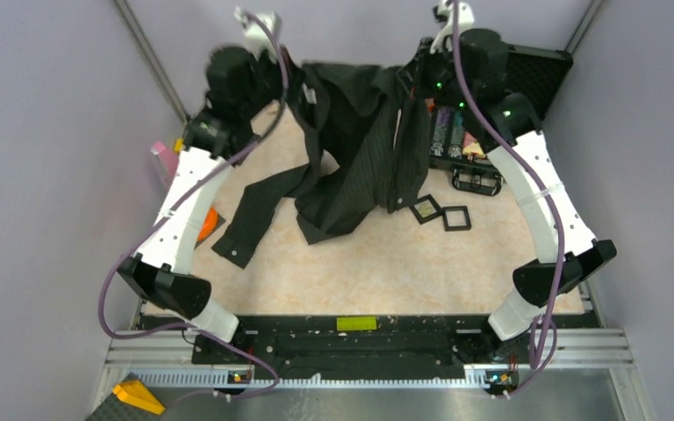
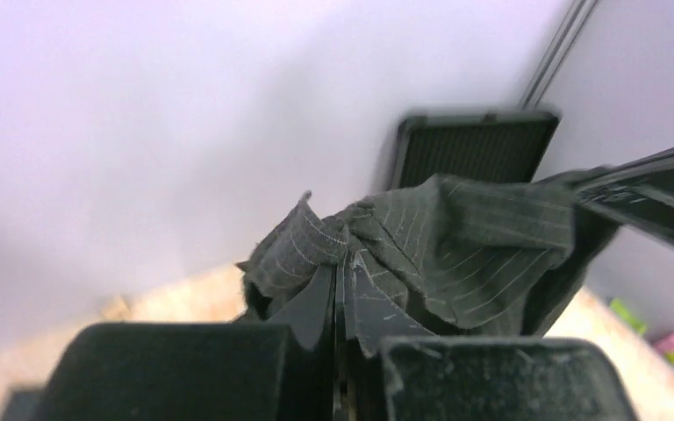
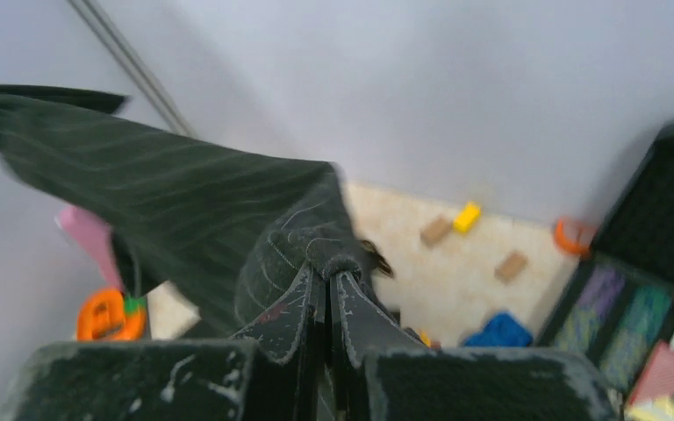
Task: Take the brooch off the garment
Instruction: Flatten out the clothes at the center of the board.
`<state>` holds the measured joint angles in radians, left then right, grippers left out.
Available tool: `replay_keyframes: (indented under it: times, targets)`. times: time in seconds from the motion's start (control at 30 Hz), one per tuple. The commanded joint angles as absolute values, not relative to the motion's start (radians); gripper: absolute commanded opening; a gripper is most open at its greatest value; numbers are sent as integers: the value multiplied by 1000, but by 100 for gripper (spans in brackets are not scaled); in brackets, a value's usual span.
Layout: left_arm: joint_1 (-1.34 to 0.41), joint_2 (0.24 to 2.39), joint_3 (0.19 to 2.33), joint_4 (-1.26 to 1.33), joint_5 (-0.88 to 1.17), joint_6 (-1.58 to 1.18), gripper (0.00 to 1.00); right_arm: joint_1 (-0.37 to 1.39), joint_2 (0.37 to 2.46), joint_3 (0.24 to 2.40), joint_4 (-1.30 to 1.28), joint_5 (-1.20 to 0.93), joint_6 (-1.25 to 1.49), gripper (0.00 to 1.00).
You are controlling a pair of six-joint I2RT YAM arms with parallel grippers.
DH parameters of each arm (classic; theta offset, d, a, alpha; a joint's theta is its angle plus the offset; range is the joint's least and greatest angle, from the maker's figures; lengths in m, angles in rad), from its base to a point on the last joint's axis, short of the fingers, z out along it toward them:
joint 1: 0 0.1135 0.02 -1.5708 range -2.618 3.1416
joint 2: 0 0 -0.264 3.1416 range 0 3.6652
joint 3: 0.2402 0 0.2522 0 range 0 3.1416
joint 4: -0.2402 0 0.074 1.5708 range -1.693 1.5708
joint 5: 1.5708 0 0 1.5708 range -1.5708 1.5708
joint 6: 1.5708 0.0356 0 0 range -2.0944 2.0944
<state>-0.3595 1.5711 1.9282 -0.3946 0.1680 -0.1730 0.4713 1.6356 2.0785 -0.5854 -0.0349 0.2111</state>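
left fingers (image 2: 311, 311): pressed together, clamped on a bunched fold of the garment (image 1: 360, 149); no gap shows between them.
right fingers (image 3: 355, 320): likewise together, pinching a rolled edge of the same cloth at their tips.
garment: held up between both arms over the far part of the counter (image 1: 386, 272); its lower hem and 1 sleeve trail down and lie on the counter surface.
brooch: not clearly made out in any view.
speck (image 3: 374, 256): small, dark-gold, at the cloth's edge just right of the right fingers; too blurred to tell what it is.
top view only: the whole drape of the shirt, 2 black square frames (image 1: 440, 213) on the counter just right of the hem, and the sleeve cuff near the left arm.
left wrist view: pinstripes up close, and the open black case (image 2: 474, 145) behind the cloth.
right wrist view only: loose toy blocks (image 3: 467, 216) on the counter beyond the cloth, and an orange object (image 3: 105, 316) low at the left.
edges: walls stand close on the left, far and right sides; the case fills the far right corner.
open room: bare counter between the hem and the arm bases.
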Motion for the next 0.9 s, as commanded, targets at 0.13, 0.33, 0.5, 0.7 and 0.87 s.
replay_keyframes:
  times: [0.13, 0.33, 0.5, 0.7, 0.87]
  targets:
    - [-316, 1536, 2360, -716, 274, -64, 0, 432, 1621, 2254, -416, -45, 223, 0]
    - [-284, 1356, 2204, -594, 207, -9, 0, 431, 1556, 2171, -311, -3, 221, 0]
    - [-251, 1339, 2173, -618, 207, 3, 0, 431, 1485, 2099, -170, -21, 232, 0]
    - [-247, 1261, 1704, -395, 297, -127, 0, 432, 1434, 2122, -88, -60, 226, 0]
    - [-243, 1269, 1582, -267, 295, -145, 0, 432, 1373, 2092, -77, -80, 207, 0]
